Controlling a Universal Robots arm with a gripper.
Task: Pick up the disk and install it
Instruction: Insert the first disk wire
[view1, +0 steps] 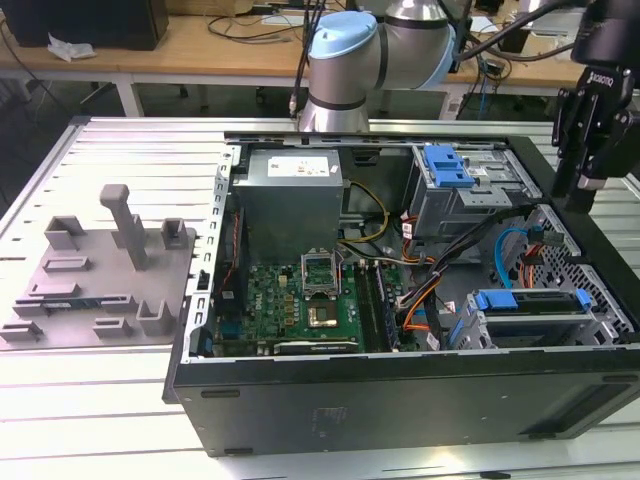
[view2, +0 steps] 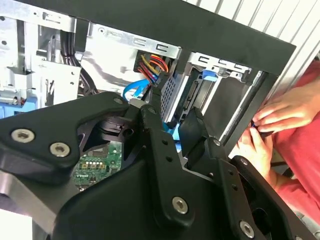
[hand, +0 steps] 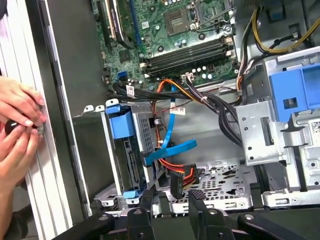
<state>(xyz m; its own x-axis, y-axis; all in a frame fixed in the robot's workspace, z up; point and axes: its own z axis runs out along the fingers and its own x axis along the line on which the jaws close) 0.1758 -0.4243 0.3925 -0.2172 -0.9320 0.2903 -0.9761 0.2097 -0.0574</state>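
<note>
Seemingly done: I judge the disk slotted in place inside the case.
Jaws: my gripper hangs over the case, parted, holding nothing.
Left: cables beside it look unplugged.

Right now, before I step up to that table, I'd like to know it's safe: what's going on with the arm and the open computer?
The arm's gripper hangs open and empty over the open computer case, just above the drive cage. The disk, in its blue frame, seems to sit in that cage already, with a blue cable loose beside it. A person's hands are at the case's edge.
</note>
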